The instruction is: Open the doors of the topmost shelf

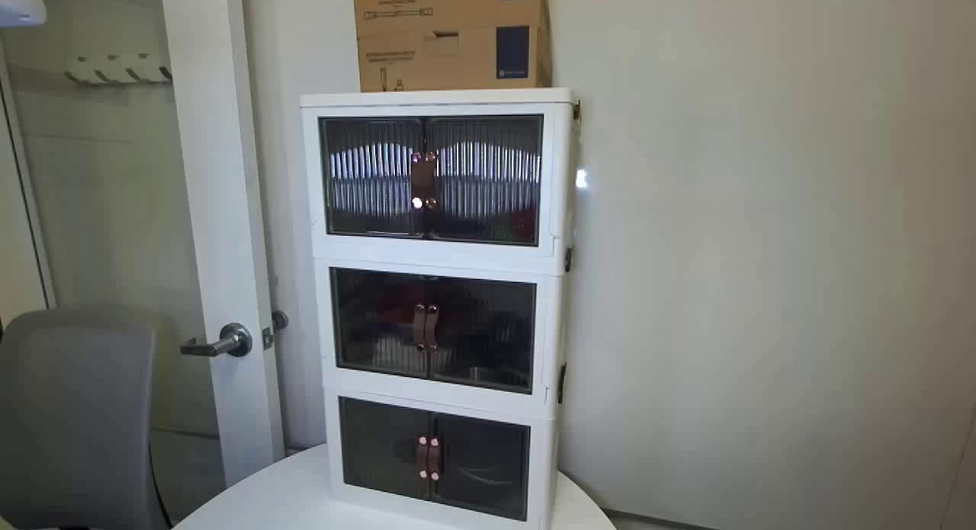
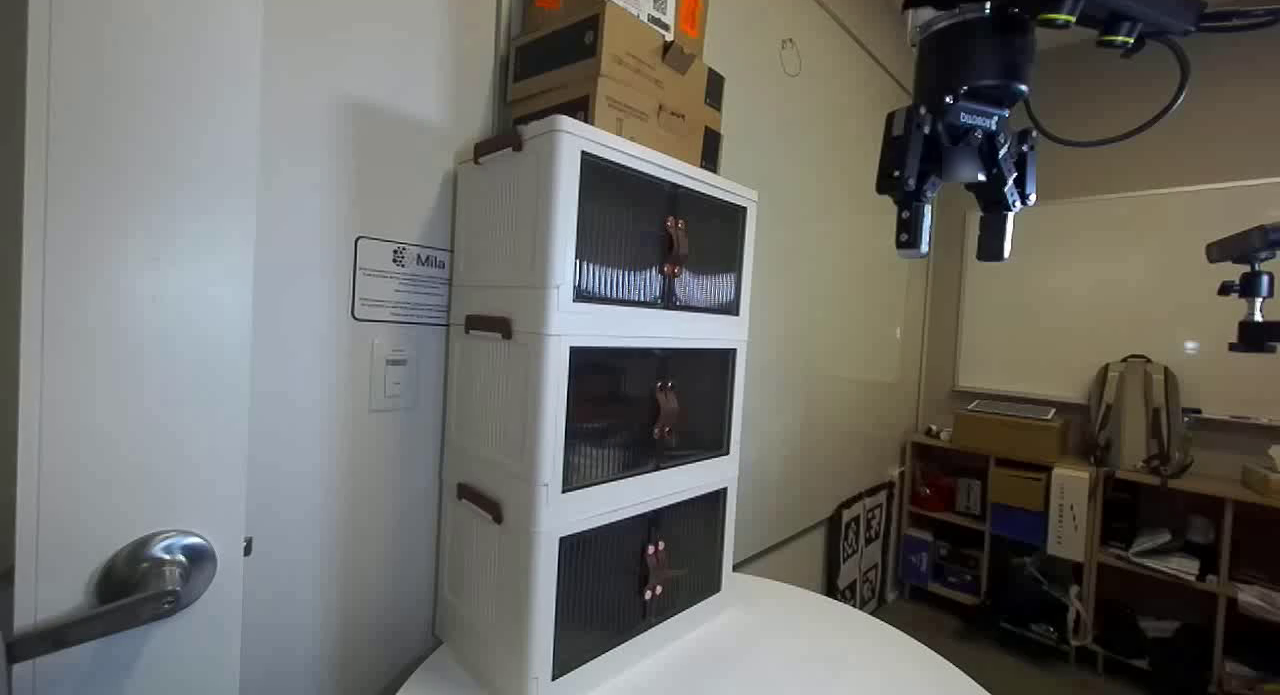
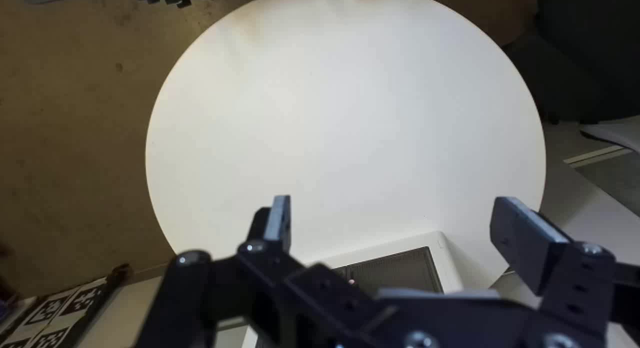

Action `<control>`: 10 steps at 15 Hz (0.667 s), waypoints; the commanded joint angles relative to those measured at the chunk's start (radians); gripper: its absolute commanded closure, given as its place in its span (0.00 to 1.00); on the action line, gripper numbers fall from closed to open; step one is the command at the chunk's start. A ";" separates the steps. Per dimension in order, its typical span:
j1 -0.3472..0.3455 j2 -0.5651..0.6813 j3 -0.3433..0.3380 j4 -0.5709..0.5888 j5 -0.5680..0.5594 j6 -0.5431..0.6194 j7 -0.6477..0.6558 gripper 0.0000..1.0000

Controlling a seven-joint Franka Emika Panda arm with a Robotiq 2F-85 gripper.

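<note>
The topmost shelf is the white top compartment of a three-tier cabinet, its frame (image 1: 557, 183) and side (image 2: 505, 215) showing in the exterior views. Its two doors are shut, with dark ribbed translucent panels: left door (image 1: 372, 187) (image 2: 618, 235), right door (image 1: 488, 183) (image 2: 712, 250). Reddish-brown handles (image 1: 424, 178) (image 2: 677, 247) meet at the middle. My gripper (image 2: 955, 237) is open and empty, pointing down, apart from the cabinet and to its right in that view. In the wrist view the gripper (image 3: 395, 211) is spread above the table; a lower cabinet corner shows, the top doors are not visible.
Cardboard boxes (image 1: 454, 57) (image 2: 640, 85) stand on the cabinet. Two lower compartments with shut dark doors (image 1: 435, 332) (image 1: 435, 454) lie below. The cabinet stands on a round white table (image 3: 345, 117). A room door with a metal lever (image 1: 221, 341) and a grey chair (image 1: 76, 415) are beside it.
</note>
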State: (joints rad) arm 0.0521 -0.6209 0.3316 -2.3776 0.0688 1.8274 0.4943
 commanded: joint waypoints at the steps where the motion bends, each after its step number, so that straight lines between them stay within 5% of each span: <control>1: 0.014 0.003 -0.011 0.003 -0.008 -0.001 0.007 0.00; 10: 0.004 0.006 0.003 0.006 -0.033 0.024 0.022 0.00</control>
State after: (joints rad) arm 0.0522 -0.6212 0.3316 -2.3769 0.0655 1.8293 0.4943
